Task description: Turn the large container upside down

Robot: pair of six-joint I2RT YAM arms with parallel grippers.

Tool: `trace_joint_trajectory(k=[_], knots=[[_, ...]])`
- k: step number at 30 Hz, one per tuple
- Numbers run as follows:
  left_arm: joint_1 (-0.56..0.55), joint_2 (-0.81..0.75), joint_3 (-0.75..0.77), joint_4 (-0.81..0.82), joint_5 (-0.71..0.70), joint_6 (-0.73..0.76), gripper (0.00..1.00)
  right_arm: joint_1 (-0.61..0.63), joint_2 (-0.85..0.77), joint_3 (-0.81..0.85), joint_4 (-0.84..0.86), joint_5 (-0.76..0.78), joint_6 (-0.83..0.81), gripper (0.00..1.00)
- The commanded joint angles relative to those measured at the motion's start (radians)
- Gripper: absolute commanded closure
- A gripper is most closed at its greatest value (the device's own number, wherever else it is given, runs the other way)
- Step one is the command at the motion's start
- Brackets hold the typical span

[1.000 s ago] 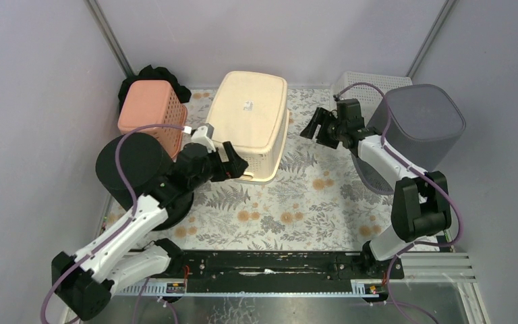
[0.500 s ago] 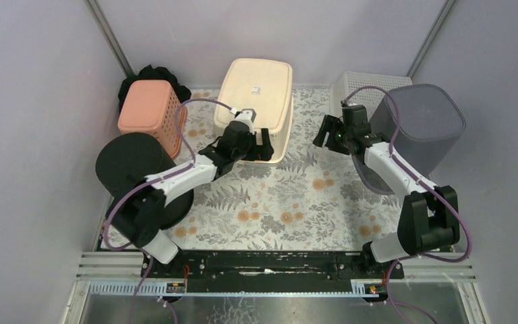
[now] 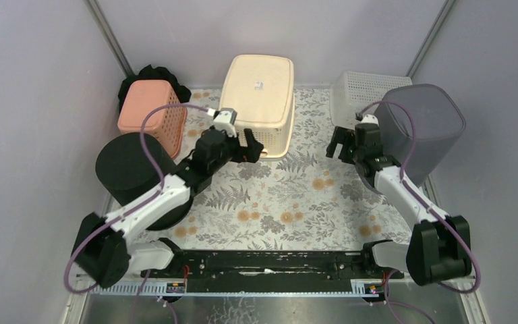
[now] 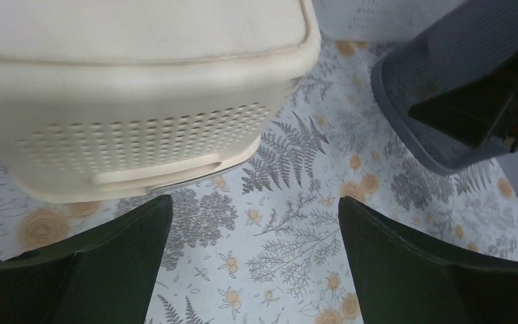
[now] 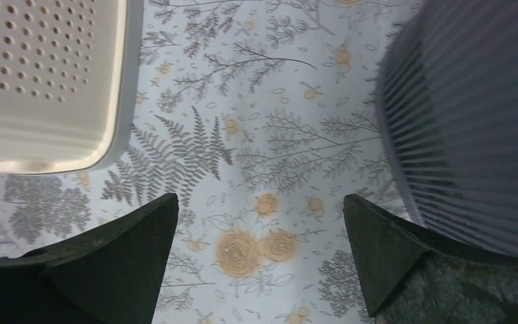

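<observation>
The large cream perforated container rests upside down at the back centre of the floral mat, its flat base facing up. It fills the upper left of the left wrist view and the upper left corner of the right wrist view. My left gripper is open and empty, just in front of the container's near rim and apart from it; its jaws frame bare mat. My right gripper is open and empty over the mat, between the cream container and the grey bin.
A grey ribbed bin stands at the right, close to my right gripper. A white mesh basket stands behind it. A pink basket and a black cylinder stand at the left.
The cream container has shifted back and now lies flat. My left gripper has stayed open and moved a little toward the back. My right gripper has moved right, toward the grey bin.
</observation>
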Motion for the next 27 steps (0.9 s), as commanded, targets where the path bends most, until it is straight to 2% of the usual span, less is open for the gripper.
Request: trace_joint_trajectory(k=[1,5,8,12,17,20,23,27], knots=[[0.023,-0.139,-0.145,0.068,-0.188,-0.023,0.00,-0.002,-0.133,-0.131,0.196,0.118,-0.074,0.01],[0.148,-0.193,-0.259,0.035,-0.254,-0.120,0.00,-0.002,-0.193,-0.198,0.243,0.143,-0.080,0.01],[0.218,-0.225,-0.302,-0.070,-0.358,-0.184,0.00,-0.002,-0.195,-0.204,0.243,0.139,-0.076,0.01],[0.269,-0.264,-0.298,-0.202,-0.490,-0.206,0.00,-0.002,-0.181,-0.209,0.253,0.108,-0.063,0.01],[0.420,-0.345,-0.337,-0.217,-0.492,-0.163,0.00,-0.001,-0.177,-0.242,0.293,0.073,-0.053,0.01],[0.457,-0.375,-0.369,-0.161,-0.474,-0.137,0.00,-0.002,-0.181,-0.267,0.332,0.070,-0.060,0.01],[0.465,-0.362,-0.389,-0.036,-0.381,-0.075,0.00,-0.001,-0.183,-0.303,0.393,0.088,-0.082,0.01],[0.465,-0.301,-0.433,0.130,-0.394,0.030,0.00,-0.003,-0.218,-0.392,0.518,0.151,-0.145,0.01]])
